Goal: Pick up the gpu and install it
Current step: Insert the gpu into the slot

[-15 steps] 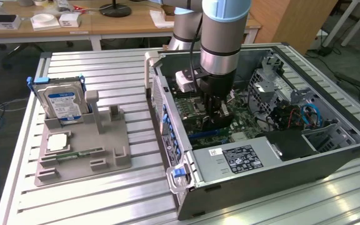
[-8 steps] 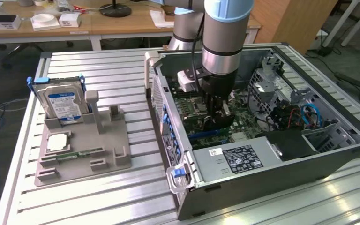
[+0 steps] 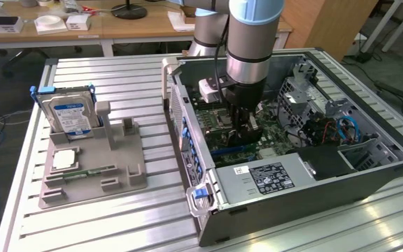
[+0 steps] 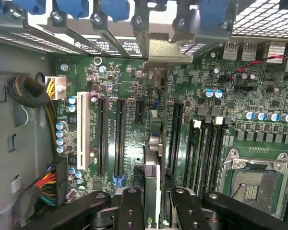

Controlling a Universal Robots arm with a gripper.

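Open computer case [image 3: 314, 206], gpu [image 4: 152, 175] clamped edge-on in claw [image 4: 156, 211]

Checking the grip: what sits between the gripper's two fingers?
The gpu, edge-on, held by the gripper over the motherboard; the wrist view shows it.

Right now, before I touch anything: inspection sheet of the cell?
Surface: slatted metal table carrying grey fixture and open PC case.
Job's things: gpu edge-on over the motherboard slots; seating unclear.
Clutter: hard drive upright in fixture, memory stick lying flat.
Tool: tool shut on gpu, inside case.
Cables: sleeved bundle by case wall; blue cable near drive bay.
Surroundings: wooden desk behind.
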